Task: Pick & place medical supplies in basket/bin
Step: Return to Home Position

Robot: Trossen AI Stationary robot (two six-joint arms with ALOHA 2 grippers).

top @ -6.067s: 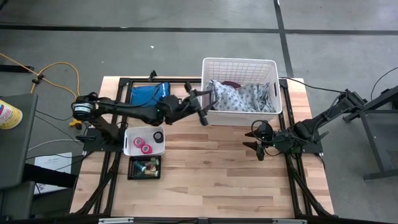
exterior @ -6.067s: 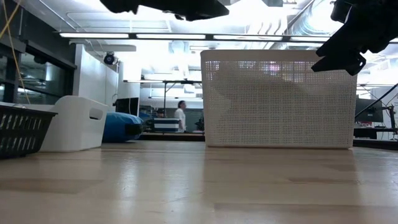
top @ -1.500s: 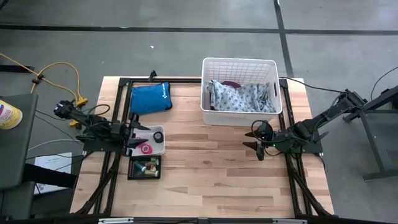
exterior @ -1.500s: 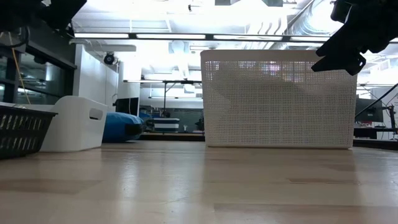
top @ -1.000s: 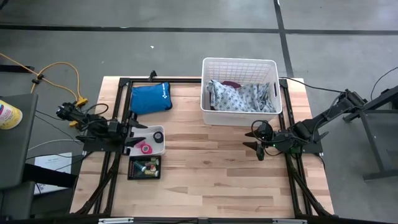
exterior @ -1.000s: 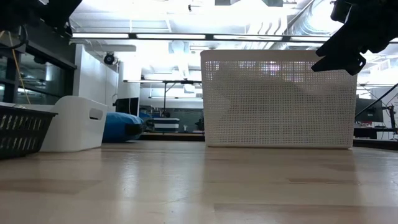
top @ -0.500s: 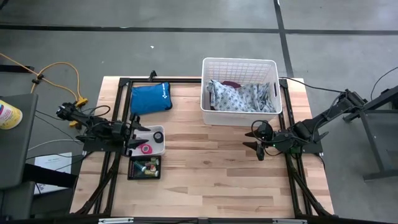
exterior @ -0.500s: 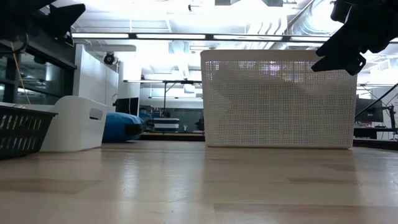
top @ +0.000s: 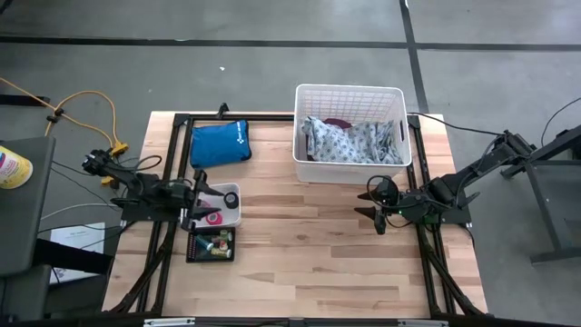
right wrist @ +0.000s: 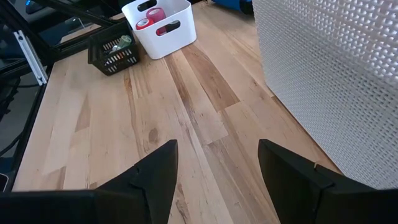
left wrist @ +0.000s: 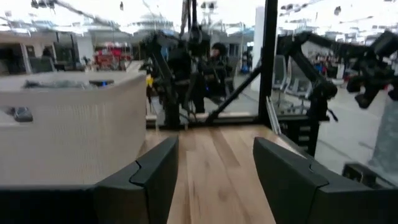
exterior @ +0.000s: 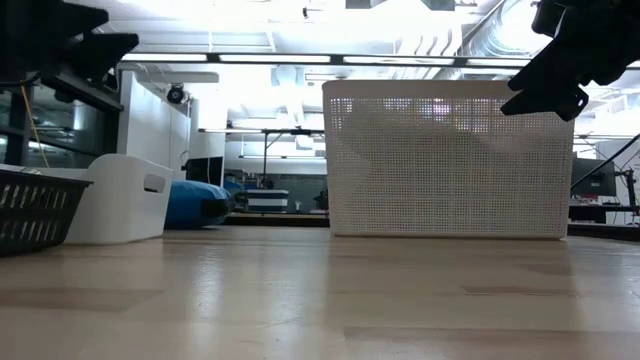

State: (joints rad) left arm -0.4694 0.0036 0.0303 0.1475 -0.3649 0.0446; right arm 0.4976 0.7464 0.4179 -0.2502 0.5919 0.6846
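The white lattice basket (top: 309,100) stands at the table's far edge. A grey-patterned cloth (top: 349,139) lies in it over a maroon one (top: 339,123). The small white tray (top: 232,207) holds pink rolls (top: 214,217). The black mesh crate (top: 211,244) beside it holds small vials. My left gripper (top: 200,202) is open above the tray's left part and touches nothing. In its wrist view (left wrist: 214,180) it points level across the table, with the basket (left wrist: 62,130) on one side. My right gripper (top: 377,206) hovers open near the basket's near right corner; its wrist view (right wrist: 214,168) shows bare wood.
A blue pouch (top: 221,143) lies at the far edge, left of the basket. The wood (top: 309,254) between tray and right gripper is free. The low view shows the crate (exterior: 30,205), the tray (exterior: 115,195) and the basket (exterior: 450,160) in a row. A black frame borders the table.
My left gripper has moved toward the table's left, over the white tray, and come down a little. It has stayed open. The right arm and all the objects have kept still.
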